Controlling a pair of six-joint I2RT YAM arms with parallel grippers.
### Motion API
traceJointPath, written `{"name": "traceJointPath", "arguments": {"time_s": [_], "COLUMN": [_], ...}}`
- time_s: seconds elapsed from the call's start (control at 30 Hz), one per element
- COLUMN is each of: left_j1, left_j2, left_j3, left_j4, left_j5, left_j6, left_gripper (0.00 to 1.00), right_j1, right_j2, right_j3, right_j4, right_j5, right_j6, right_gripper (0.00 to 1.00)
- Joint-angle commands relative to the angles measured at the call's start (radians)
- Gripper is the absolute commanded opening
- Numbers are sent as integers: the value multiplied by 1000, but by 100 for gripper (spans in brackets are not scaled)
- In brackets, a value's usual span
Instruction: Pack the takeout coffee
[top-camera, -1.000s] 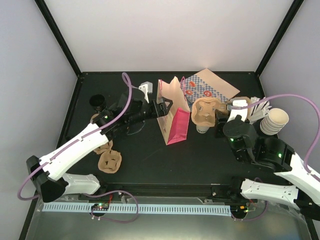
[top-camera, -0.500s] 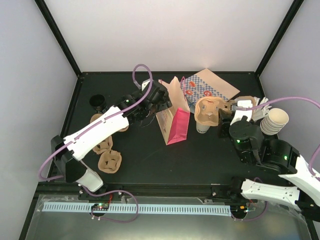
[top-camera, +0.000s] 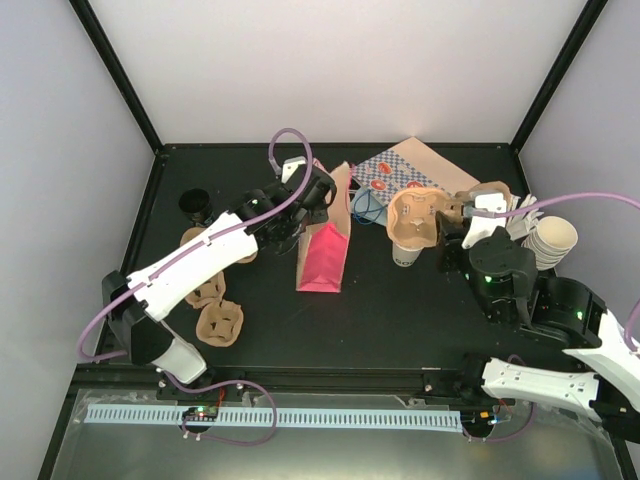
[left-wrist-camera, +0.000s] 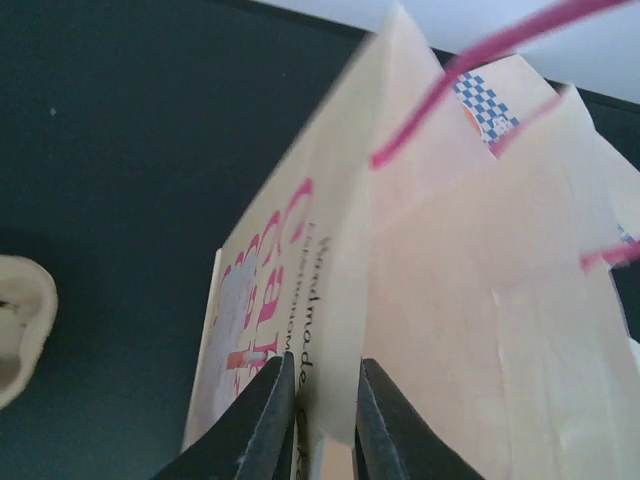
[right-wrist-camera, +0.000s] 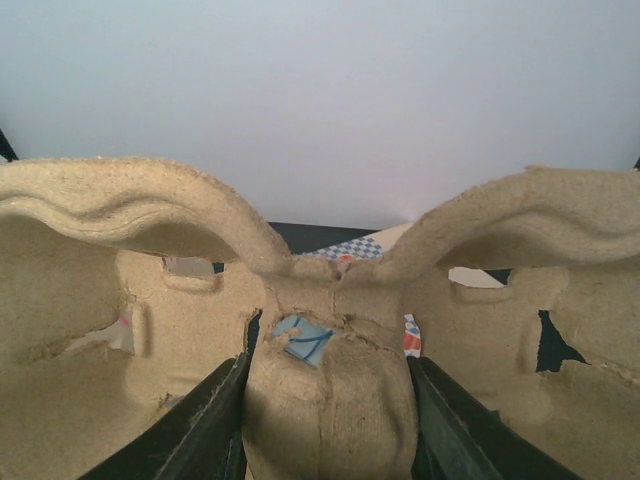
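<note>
Left hand is closing on the top edge of the pink bag, which stands on the surface; right hand is clamped on the centre post of a pulp cup carrier, held tilted. The takeout coffee stands at the carrier's near edge, apart from the bag and not yet packed. I judge the step to be readying the bag's mouth; next the held carrier must come across to the bag. Counted: one pink bag, one white cup, one held carrier, at least two more carriers on the left, one checked bag, one cup stack, one black cup
</note>
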Motion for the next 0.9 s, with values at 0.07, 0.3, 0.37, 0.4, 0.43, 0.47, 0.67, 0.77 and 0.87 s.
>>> {"name": "traceJointPath", "arguments": {"time_s": [0.07, 0.3, 0.37, 0.4, 0.43, 0.47, 0.67, 0.77, 0.87], "left_j1": [-5, -4, -5, -5, -5, -4, -4, -4, -4], "left_j2": [-83, -175, -212, -231, -248, -260, -351, -367, -378], "left_j3": [19, -50, -87, -107, -130, -149, -212, -213, -213], "left_j4": [-19, 28, 57, 70, 89, 104, 142, 146, 143], "left_j5": [-73, 3, 19, 32, 46, 55, 37, 47, 62], "left_j6": [184, 406, 489, 531, 578, 616, 746, 797, 836], "left_gripper": [16, 8, 5, 4, 4, 4, 3, 2, 1], "right_j1": [-4, -4, -4, -4, -4, -4, -4, -4, -4], "right_j2": [21, 46, 48, 49, 50, 50, 51, 54, 57], "right_j3": [57, 99, 102, 103, 104, 106, 107, 106, 103], "right_j4": [59, 57, 54, 53, 52, 51, 44, 42, 44], "right_j5": [-87, -182, -208, -221, -233, -246, -287, -302, -337], "right_j6": [-84, -95, -91, -88, -86, -83, -77, -75, -75], "right_gripper": [44, 44, 44, 44, 44, 44, 44, 44, 44]}}
